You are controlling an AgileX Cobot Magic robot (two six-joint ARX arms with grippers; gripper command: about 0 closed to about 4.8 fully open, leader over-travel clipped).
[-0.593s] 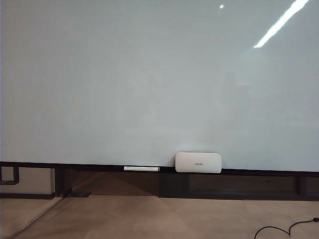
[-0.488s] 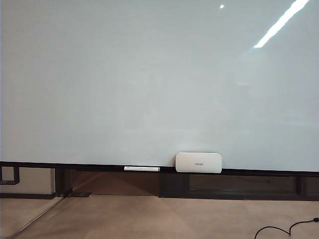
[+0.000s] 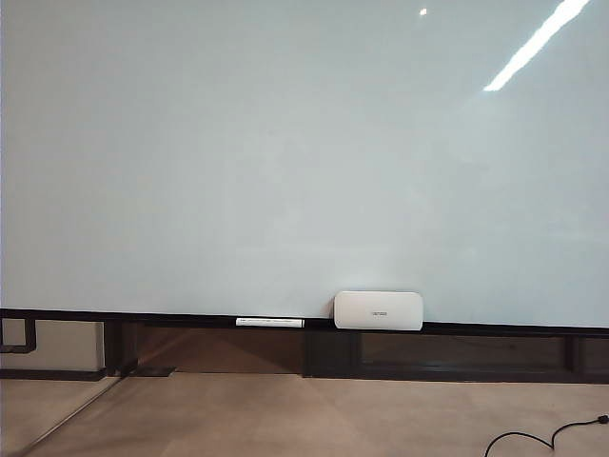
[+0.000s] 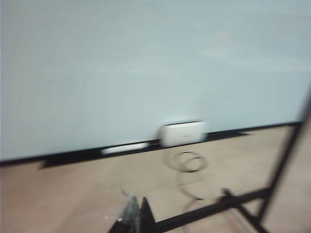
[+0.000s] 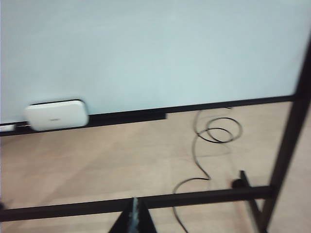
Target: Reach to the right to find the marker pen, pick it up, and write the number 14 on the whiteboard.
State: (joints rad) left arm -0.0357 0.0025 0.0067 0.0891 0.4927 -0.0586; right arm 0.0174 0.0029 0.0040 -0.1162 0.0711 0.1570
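The whiteboard [image 3: 285, 152] is a large glossy white board that fills most of the exterior view, with a dark rail [image 3: 171, 317] along its lower edge. Its face is blank, and no number 14 is in view. The marker pen lies on the rail. My left gripper [image 4: 138, 208] shows only its dark fingertips, pressed together and holding nothing, pointing toward the whiteboard [image 4: 146, 63] from well back over the floor. My right gripper [image 5: 136, 208] is likewise shut and empty, facing the whiteboard [image 5: 155, 48]. Neither gripper appears in the exterior view.
A small white rounded box [image 3: 378, 310] and a slim white pen [image 3: 270, 323] sit on the rail. A black cable [image 5: 214, 131] coils on the tan floor. A black frame bar [image 5: 194, 198] and upright [image 5: 291, 131] stand between the grippers and the board.
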